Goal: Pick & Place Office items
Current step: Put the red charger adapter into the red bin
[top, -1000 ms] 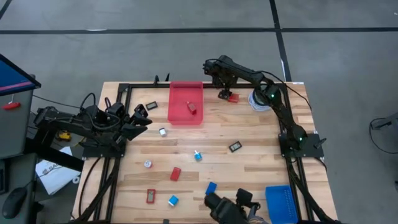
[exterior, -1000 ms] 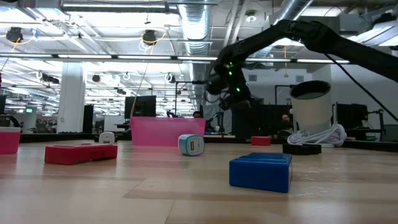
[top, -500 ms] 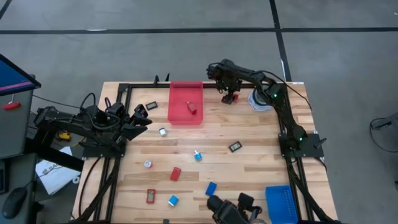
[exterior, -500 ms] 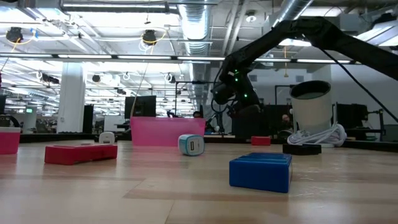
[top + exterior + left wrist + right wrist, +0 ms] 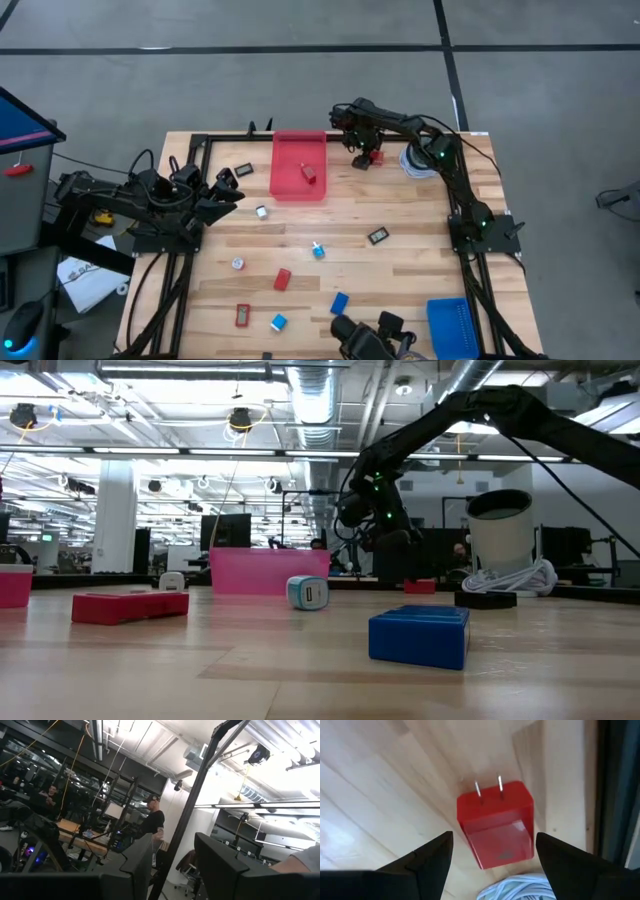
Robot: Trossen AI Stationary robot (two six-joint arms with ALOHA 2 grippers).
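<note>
A red block (image 5: 496, 822) with two metal prongs lies flat on the wooden table (image 5: 400, 270) near its far edge, seen also in the high view (image 5: 376, 156). My right gripper (image 5: 494, 837) hangs just above it, pointing steeply down. It is open, with one finger on either side of the block and neither touching it. My left gripper (image 5: 225, 200) waits open at the table's left side, raised and tilted up toward the room. Other office items lie scattered: a blue block (image 5: 339, 302), a red block (image 5: 282, 279), a pale cube (image 5: 261, 211) and a black rectangle (image 5: 378, 237).
A red tray (image 5: 299, 165) at the far middle holds one red piece (image 5: 309, 174). A coiled white cable with a round grey-white object (image 5: 415, 160) sits just right of my right gripper. A blue tray (image 5: 450, 325) lies at the near right corner. A black frame (image 5: 200, 150) borders the table.
My right gripper has come down and a little toward the table's near edge. It now stands over the red block beside the cable coil, and its fingers have stayed apart. The block has not moved.
</note>
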